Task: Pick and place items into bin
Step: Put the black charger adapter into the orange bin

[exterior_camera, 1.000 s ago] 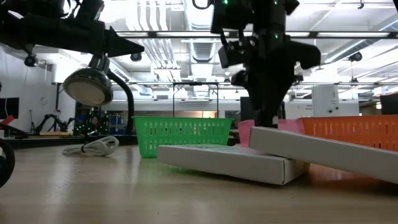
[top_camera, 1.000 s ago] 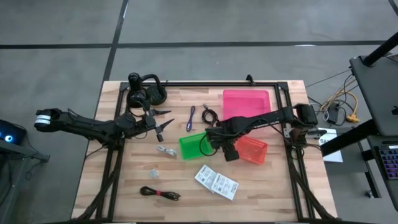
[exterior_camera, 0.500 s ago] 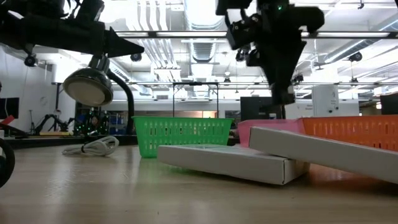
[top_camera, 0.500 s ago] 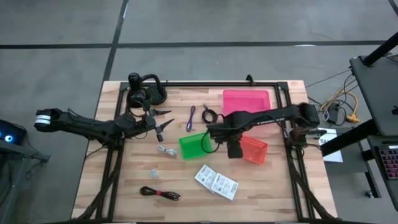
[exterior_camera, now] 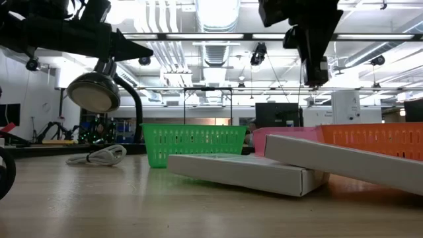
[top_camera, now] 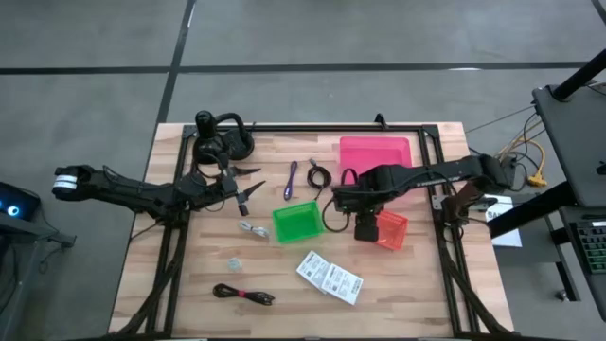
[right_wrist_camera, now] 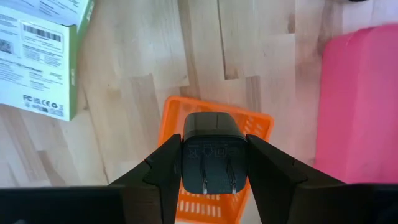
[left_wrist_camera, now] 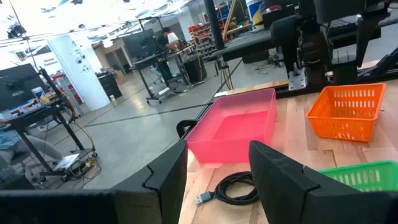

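My right gripper (top_camera: 363,220) points down over the left part of the orange basket (top_camera: 390,230), shut on a small black plug adapter (right_wrist_camera: 213,158). It also shows high in the low view (exterior_camera: 315,66). My left gripper (top_camera: 254,180) is open and empty, held level above the table beside the black desk lamp (top_camera: 220,137). On the table lie a purple tool (top_camera: 291,180), a black cable (top_camera: 317,173), a silver piece (top_camera: 251,228), a small piece (top_camera: 234,264), a black-red cable (top_camera: 243,294) and white packets (top_camera: 329,277). A green basket (top_camera: 298,221) and a pink bin (top_camera: 376,156) stand nearby. My right gripper pinches the black adapter by two opposite sides (right_wrist_camera: 186,163) between its two fingers. The fingers come from above, pointing down. The adapter's face with two metal prongs (right_wrist_camera: 214,173) is turned up toward the wrist. It hangs clear above the orange basket (right_wrist_camera: 258,124).
The white packets (right_wrist_camera: 37,56) lie toward the near edge from the orange basket. A dark frame rail (top_camera: 312,128) runs along the table's far side. Bare wood lies at the near left and near right corners.
My right gripper has gone from between the green and orange baskets toward the table's right edge, to over the orange basket, and has risen. It carries the black adapter along, still shut on it.
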Action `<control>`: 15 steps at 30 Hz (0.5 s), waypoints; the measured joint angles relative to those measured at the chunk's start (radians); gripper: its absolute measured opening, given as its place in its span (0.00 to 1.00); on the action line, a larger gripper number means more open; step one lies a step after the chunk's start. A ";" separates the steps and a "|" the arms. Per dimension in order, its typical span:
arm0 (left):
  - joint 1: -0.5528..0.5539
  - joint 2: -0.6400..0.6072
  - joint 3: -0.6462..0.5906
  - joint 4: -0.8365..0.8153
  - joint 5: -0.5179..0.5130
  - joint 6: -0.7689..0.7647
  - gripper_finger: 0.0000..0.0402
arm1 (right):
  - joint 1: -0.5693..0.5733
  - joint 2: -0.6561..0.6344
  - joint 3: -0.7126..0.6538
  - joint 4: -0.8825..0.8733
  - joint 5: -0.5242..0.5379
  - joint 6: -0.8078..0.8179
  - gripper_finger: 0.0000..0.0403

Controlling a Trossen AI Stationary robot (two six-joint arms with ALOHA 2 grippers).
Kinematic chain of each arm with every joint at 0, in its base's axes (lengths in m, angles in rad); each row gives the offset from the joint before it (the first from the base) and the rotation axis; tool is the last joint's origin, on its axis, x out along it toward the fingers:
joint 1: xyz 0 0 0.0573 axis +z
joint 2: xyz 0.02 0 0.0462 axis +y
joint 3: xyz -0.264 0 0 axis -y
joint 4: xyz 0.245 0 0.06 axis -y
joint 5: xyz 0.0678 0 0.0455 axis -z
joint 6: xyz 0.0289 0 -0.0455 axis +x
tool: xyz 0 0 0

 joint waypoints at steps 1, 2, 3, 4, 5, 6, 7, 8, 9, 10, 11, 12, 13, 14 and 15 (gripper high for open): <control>0.000 0.000 0.000 0.000 0.000 0.000 0.39 | 0.005 -0.006 -0.006 0.000 0.000 0.008 0.35; 0.000 0.000 0.000 0.000 0.000 0.000 0.39 | 0.007 -0.014 -0.015 0.000 0.000 0.013 0.35; 0.000 0.000 0.000 0.000 0.000 0.000 0.39 | 0.012 -0.019 -0.027 0.000 0.000 0.017 0.35; 0.000 0.000 0.000 0.000 0.000 0.000 0.39 | 0.015 -0.023 -0.040 0.001 0.000 0.017 0.35; 0.000 0.000 0.000 0.000 0.000 0.000 0.39 | 0.018 -0.029 -0.055 0.005 0.001 0.017 0.35; 0.000 0.000 0.000 0.000 0.000 0.000 0.39 | 0.019 -0.033 -0.072 0.008 0.002 0.017 0.35; 0.000 0.000 0.000 0.000 0.000 0.000 0.39 | 0.019 -0.036 -0.089 0.011 0.002 0.019 0.35; 0.000 0.000 0.000 0.000 0.000 0.000 0.39 | 0.018 -0.041 -0.107 0.018 0.003 0.021 0.35; 0.000 0.000 0.000 0.000 0.000 0.000 0.39 | 0.018 -0.043 -0.126 0.026 0.006 0.025 0.36; 0.000 0.000 0.000 0.000 0.000 0.000 0.39 | 0.017 -0.045 -0.146 0.033 0.007 0.027 0.36; 0.000 0.000 0.000 0.000 0.000 0.000 0.39 | 0.016 -0.046 -0.166 0.040 0.007 0.027 0.36; 0.000 0.000 0.000 0.000 0.000 0.000 0.39 | 0.015 -0.048 -0.187 0.051 0.008 0.028 0.36; 0.000 0.000 0.000 0.000 0.000 0.000 0.39 | 0.013 -0.051 -0.208 0.065 0.009 0.028 0.36; 0.000 0.000 0.000 0.000 0.000 0.000 0.39 | 0.011 -0.054 -0.228 0.079 0.009 0.035 0.36; 0.000 0.000 0.000 0.000 0.000 0.000 0.39 | 0.010 -0.059 -0.248 0.097 0.009 0.049 0.36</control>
